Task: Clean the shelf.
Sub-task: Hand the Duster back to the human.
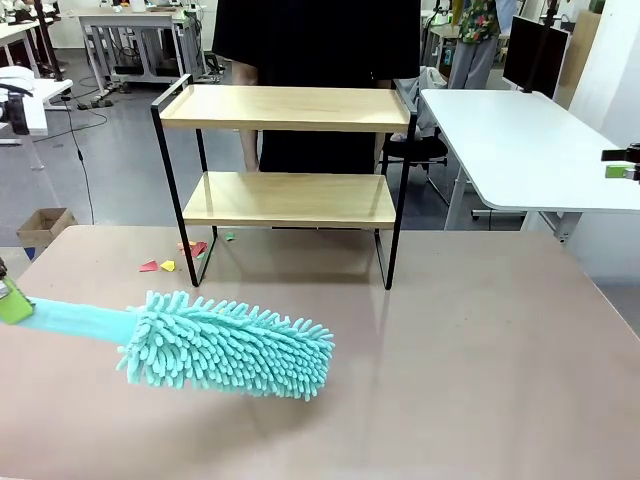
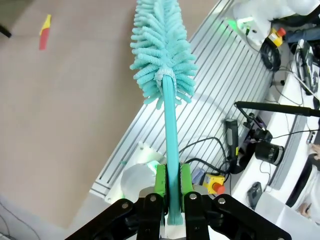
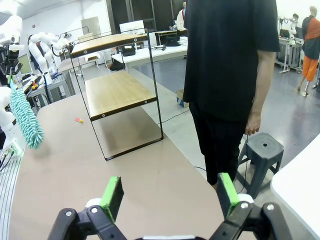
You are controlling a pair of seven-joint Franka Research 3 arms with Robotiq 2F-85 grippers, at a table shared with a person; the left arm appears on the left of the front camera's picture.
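At the left edge of the table (image 1: 470, 330), a teal microfibre duster (image 1: 228, 345) is held by the left gripper (image 2: 172, 192), whose green pads are clamped tight on the flat handle near its end. The handle runs level from the gripper toward the middle of the table, and the fluffy head hangs well above the brown surface.

Farther in, toward the far edge of the table, the shelf (image 1: 288, 155) stands upright on its four black legs, with two light wooden boards, one above the other. Both boards look bare. A few small coloured scraps (image 1: 170, 262) lie on the table beside its left legs. The duster head is well apart from the shelf, nearer the robot's side. Behind the shelf a person (image 3: 227, 75) in dark clothes is standing, arms down, taking no part at present.

At the right, the right gripper (image 3: 170, 192) is seen with its jaws spread wide and nothing between them; it is kept off to the side of the table, away from the work.

The step in hand is judged to be the approach: the tool is secured, but no board has been touched yet. For the next move, the duster would need to be carried forward and raised to a board's height, then swept along it, with the handle kept clear of the thin metal frame so that the light shelf is not pushed or tipped.
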